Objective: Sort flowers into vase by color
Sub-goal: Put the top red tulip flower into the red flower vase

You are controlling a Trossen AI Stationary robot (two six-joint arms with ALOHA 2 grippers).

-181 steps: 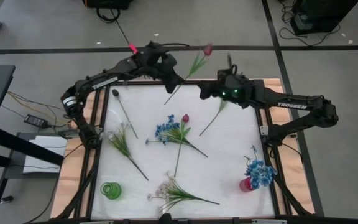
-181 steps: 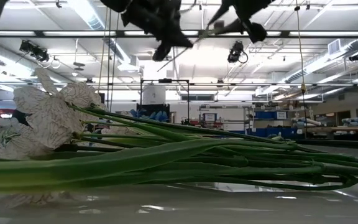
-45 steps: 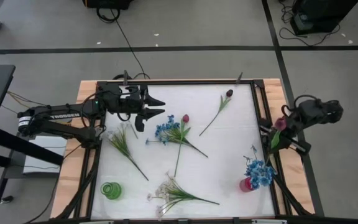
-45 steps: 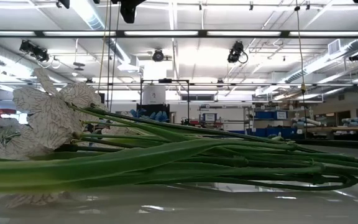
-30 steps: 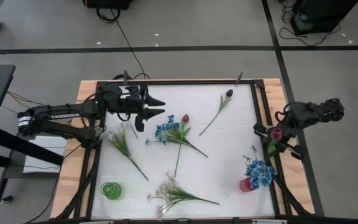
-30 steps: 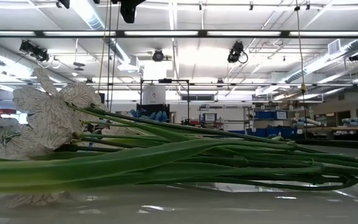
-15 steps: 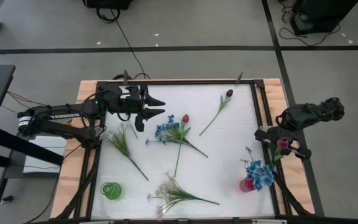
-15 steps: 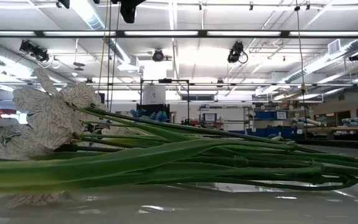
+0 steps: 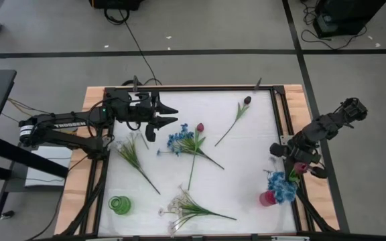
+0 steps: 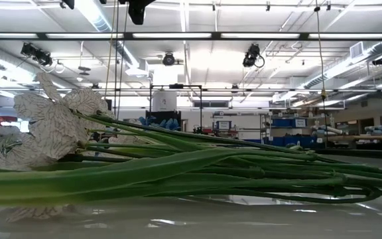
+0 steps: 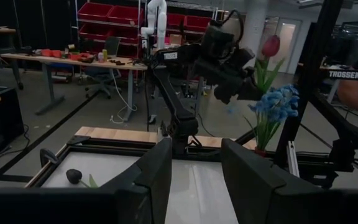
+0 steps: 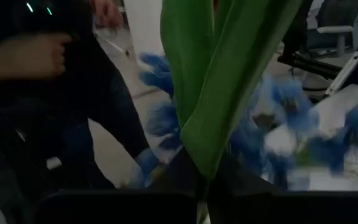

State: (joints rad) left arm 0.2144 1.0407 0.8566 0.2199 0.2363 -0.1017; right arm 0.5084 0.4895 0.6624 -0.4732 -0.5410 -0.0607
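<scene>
The right gripper [image 9: 299, 163] is at the right edge of the table [image 9: 246, 154], just above the pink vase [image 9: 267, 198]. Its fingers are closed tight on a dark red tulip [image 9: 301, 167] and hold it by the green stem. In the right wrist view the tulip's green leaves [image 12: 219, 74] fill the middle, with blue blossoms [image 12: 272, 124] blurry behind them. The blue flowers [image 9: 281, 186] stand in the pink vase at the near right corner.

The left gripper [image 9: 167, 115] waits over the far left part of the table. Its fingers [image 11: 149, 180] are partly open and hold nothing.

More flowers lie flat on the white table. A blue cluster [image 9: 177, 139] and a second red tulip [image 9: 199, 127] lie in the middle. A dark bud [image 9: 246, 100] lies at the far right. A white spray [image 9: 130, 148] lies on the left, and another white spray [image 9: 179, 206] lies near the front edge. A green vase [image 9: 119, 204] stands at the near left corner.
</scene>
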